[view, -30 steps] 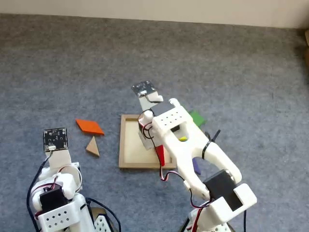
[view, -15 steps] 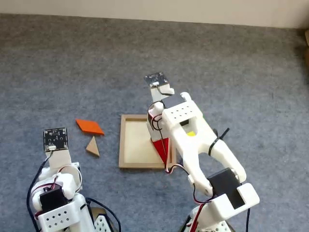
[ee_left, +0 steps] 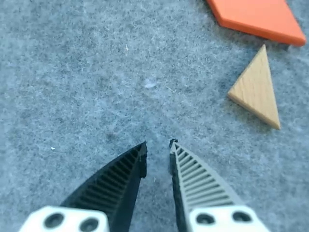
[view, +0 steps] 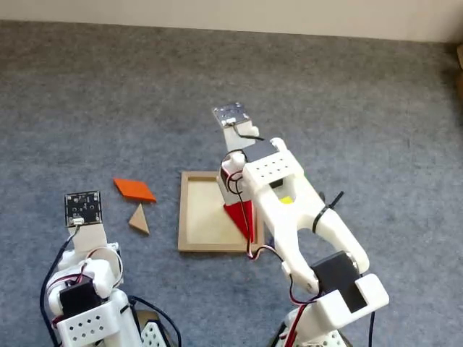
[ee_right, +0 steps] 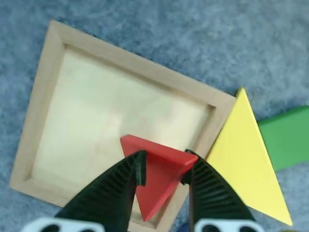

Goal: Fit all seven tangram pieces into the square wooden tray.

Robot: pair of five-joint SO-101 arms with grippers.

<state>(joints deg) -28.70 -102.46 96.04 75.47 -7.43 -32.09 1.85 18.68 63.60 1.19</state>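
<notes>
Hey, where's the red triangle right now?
In the high view, the red triangle is held in the right tool at the right side of the wooden tray, next to the yellow triangle lying outside the rim.

Two white arms [view: 289,210], black motors, red and black cables, ribbed wedge-shaped fingers [ee_left: 120,179].

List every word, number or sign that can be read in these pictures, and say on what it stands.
No text can be read.
The wooden tray, red triangle, yellow triangle, green piece, orange piece and small wooden triangle are all plain.
The circuit boards on the arms carry tiny marks, too small to read.
</notes>
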